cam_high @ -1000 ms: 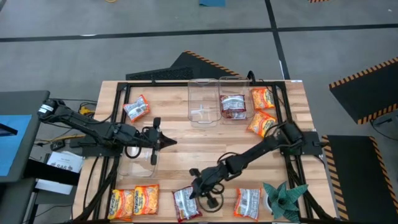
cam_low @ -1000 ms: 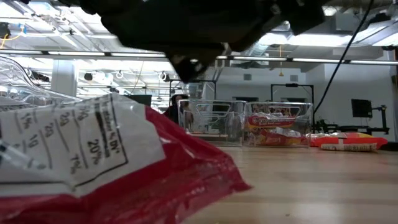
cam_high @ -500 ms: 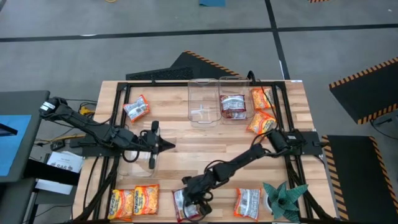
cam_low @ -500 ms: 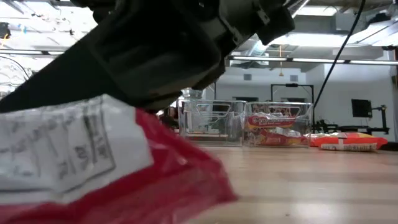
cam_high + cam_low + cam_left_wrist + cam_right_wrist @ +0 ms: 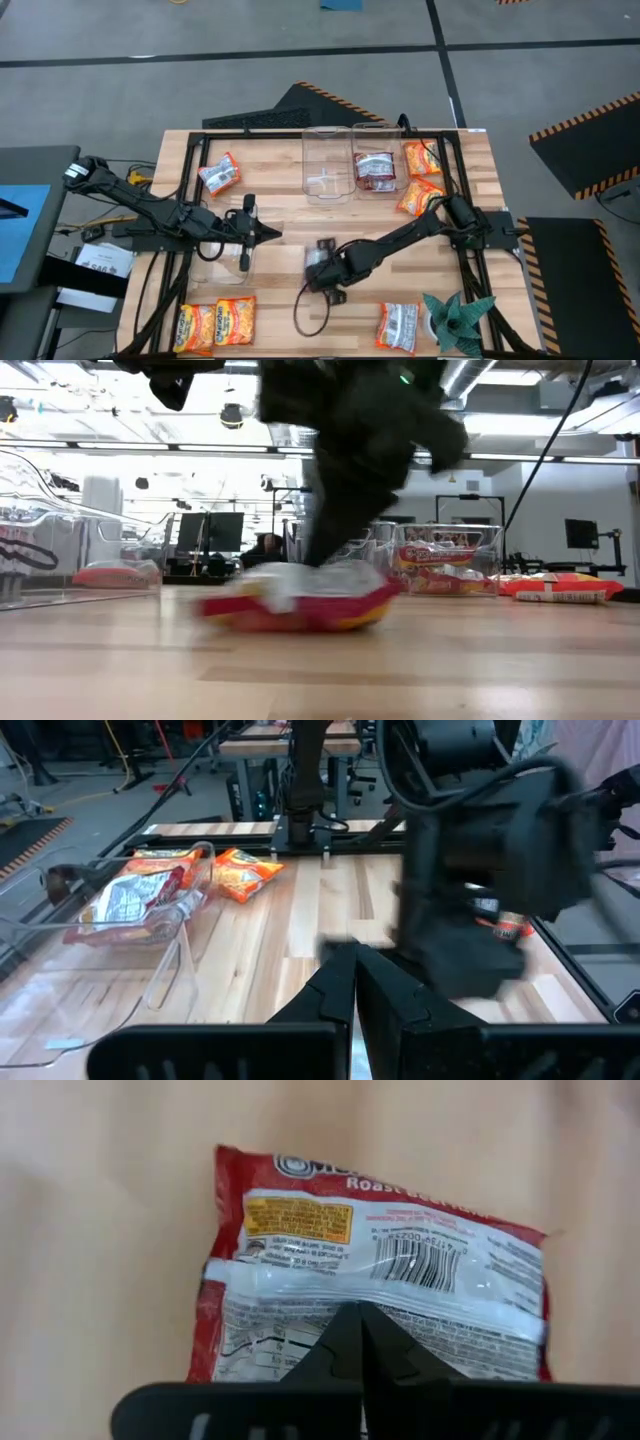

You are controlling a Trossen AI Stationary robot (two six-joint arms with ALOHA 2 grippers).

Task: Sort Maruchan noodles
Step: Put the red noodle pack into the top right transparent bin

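My right gripper (image 5: 322,268) is over the middle of the table, shut and pressing on a white-and-red noodle packet (image 5: 380,1260) that lies printed back up. In the low view that packet (image 5: 300,600) shows blurred under the dark gripper (image 5: 345,550). My left gripper (image 5: 262,235) hovers over the table's left half, shut and empty, its closed fingers (image 5: 352,982) pointing at the right arm. Other packets lie flat on the wood. These are two orange ones (image 5: 215,322) at the near left, a white-red one (image 5: 400,325) at the near right, and one (image 5: 220,176) at the far left. My right gripper presses the packet with its two shut fingers at the middle of its back face, on the lengthwise seam (image 5: 420,1295). The fingers come from above, pointing down. The packet sits roughly level below the fingers. Whether its underside touches the table cannot be told.
Two clear bins stand at the far edge. The left one (image 5: 325,165) holds no packet, and the right one (image 5: 390,140) holds a white-red packet (image 5: 375,170). Two orange packets (image 5: 421,180) lie right of them. A teal spiky plant (image 5: 455,318) sits at the near right corner. A cable loop (image 5: 308,312) lies near the front.
My right gripper reached toward the near edge onto the white-red packet lying there and pressed its shut fingers down on it. It then drew back toward the middle of the table, dragging the packet along. The left arm stayed about where it was.
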